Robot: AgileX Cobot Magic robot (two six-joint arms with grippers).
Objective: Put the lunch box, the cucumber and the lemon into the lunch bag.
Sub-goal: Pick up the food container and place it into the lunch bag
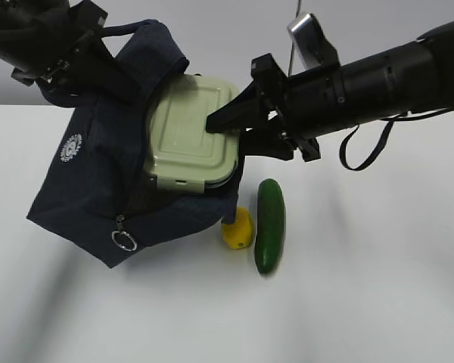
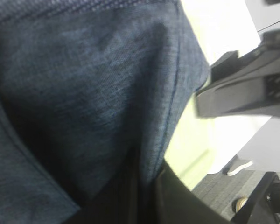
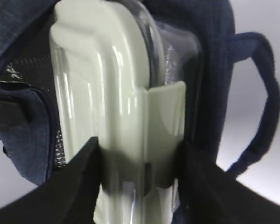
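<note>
White counter [image 1: 378,302], plain wall. Right claw [image 1: 221,121] clamped on lunch box [image 1: 189,132], half inside lunch bag [image 1: 91,181]; left claw [image 1: 60,64] gripping bag rim, apparently. Next: push deeper, release. Lemon [image 1: 239,228], cucumber [image 1: 270,224] waiting mid-counter.

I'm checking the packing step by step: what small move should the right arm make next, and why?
Probably push the lunch box deeper into the lunch bag before letting go. The right end effector grips its edge, and much of the green lid shows outside the opening, which the left end effector appears to hold up.
</note>
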